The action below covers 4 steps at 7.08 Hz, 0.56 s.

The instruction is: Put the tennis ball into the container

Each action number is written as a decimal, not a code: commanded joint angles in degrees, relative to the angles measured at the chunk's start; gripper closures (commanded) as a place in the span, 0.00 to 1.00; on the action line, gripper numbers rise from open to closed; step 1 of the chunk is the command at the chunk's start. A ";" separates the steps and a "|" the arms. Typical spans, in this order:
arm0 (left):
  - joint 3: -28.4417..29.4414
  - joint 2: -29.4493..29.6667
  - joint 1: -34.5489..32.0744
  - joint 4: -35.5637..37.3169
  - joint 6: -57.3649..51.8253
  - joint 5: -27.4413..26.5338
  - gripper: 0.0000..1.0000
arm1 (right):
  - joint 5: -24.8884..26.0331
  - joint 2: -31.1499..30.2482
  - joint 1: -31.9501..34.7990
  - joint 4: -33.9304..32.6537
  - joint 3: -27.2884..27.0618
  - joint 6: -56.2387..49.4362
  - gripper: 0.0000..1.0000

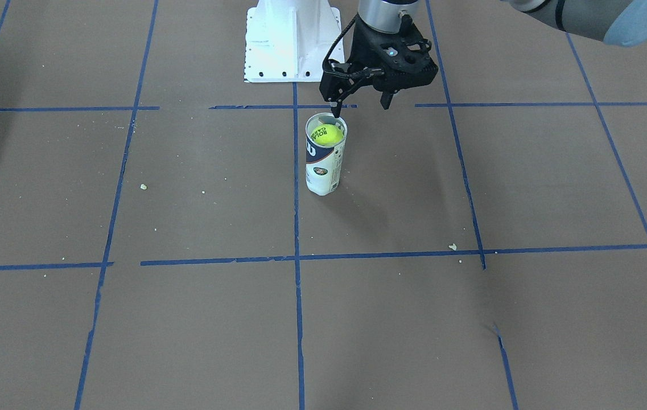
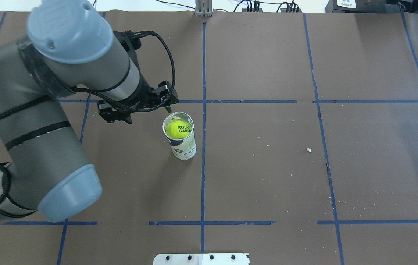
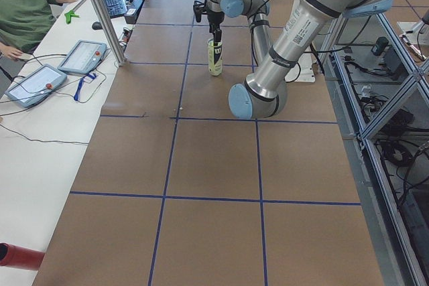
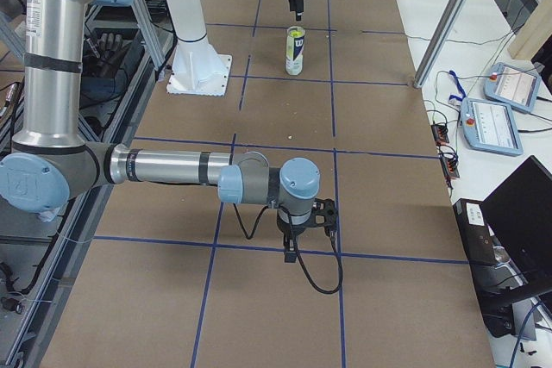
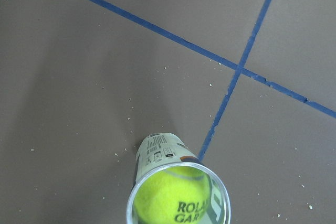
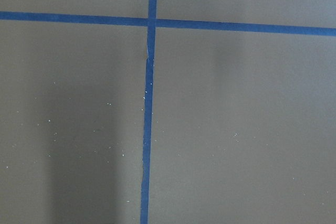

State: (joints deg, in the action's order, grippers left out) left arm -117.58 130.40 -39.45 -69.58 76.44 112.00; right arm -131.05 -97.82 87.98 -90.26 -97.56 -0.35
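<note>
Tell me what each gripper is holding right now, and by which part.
Nothing in the left gripper: its jaws stand open above the container, and the tennis ball sits inside it. The right gripper is empty too, above the table; it shows only from the side, so I cannot tell whether its jaws are open.

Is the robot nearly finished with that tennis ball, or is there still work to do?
It looks essentially done: the tennis ball sits inside the upright container, just below its rim. Nothing is in hand: the left gripper hangs open and empty just above the rim. Left to do: probably only pulling that arm away.
</note>
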 commanded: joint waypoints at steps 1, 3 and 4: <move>-2.29 -7.22 -7.10 -0.90 -16.77 0.32 0.00 | 0.00 0.00 0.00 0.00 0.00 0.00 0.00; -0.81 -16.61 -18.58 -6.85 -32.24 9.48 0.00 | 0.00 0.00 0.00 0.00 0.00 0.00 0.00; 0.50 -21.97 -24.39 -9.76 -42.33 12.68 0.00 | 0.00 0.00 0.00 0.00 0.00 0.00 0.00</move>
State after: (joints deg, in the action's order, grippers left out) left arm -118.45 115.00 -56.46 -75.51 45.92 119.69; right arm -131.04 -97.82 87.98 -90.26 -97.56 -0.35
